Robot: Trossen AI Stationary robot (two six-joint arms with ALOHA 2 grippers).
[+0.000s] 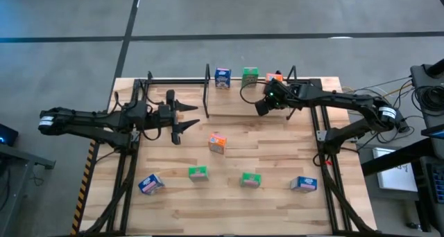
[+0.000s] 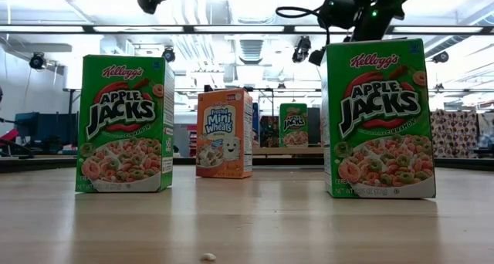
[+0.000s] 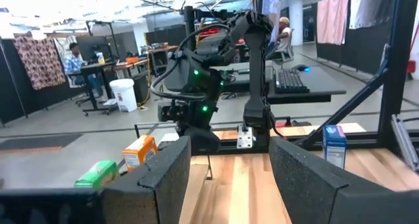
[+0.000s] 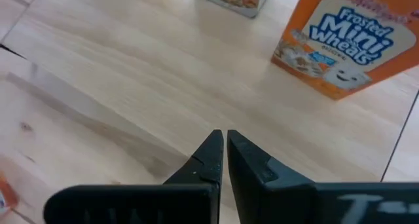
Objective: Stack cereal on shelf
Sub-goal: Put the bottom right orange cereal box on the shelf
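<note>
Three cereal boxes on the shelf (image 1: 236,85), five left on the worktop (image 1: 277,161).

Upper centre of the high view: blue box (image 1: 223,77), green box (image 1: 250,75), orange box (image 1: 275,77) in a row. Right pincer (image 1: 262,107) just below them, fingers pressed together, empty. Left pincer (image 1: 186,119) at middle left, spread apart, empty. Another orange box (image 1: 218,143) sits mid-worktop.

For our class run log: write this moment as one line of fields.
left gripper: open, empty, left of shelf | right gripper: shut, empty, by orange box | shelf: three boxes | table: five loose
</note>
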